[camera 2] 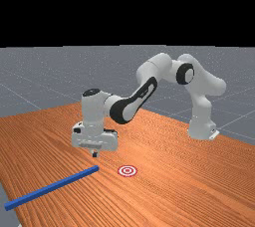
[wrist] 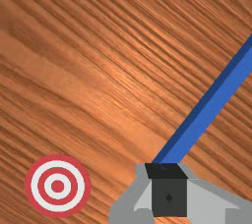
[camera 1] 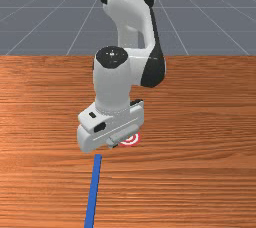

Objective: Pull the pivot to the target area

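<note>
And there's your gripper (camera 2: 94,155), fingers pressed together, partly covering the bullseye target (camera 1: 131,139) in the front view, where your blue bar (camera 1: 93,192) gets cut off!

The table (camera 1: 210,122) is orange-brown wood with darker streaks of grain. A long, straight blue bar (camera 2: 52,187) lies on it, one end near the round red-and-white target (camera 2: 127,170) but not touching it, the other reaching the table's edge at the far view's left. The target lies flat, ringed like a bullseye.
</note>
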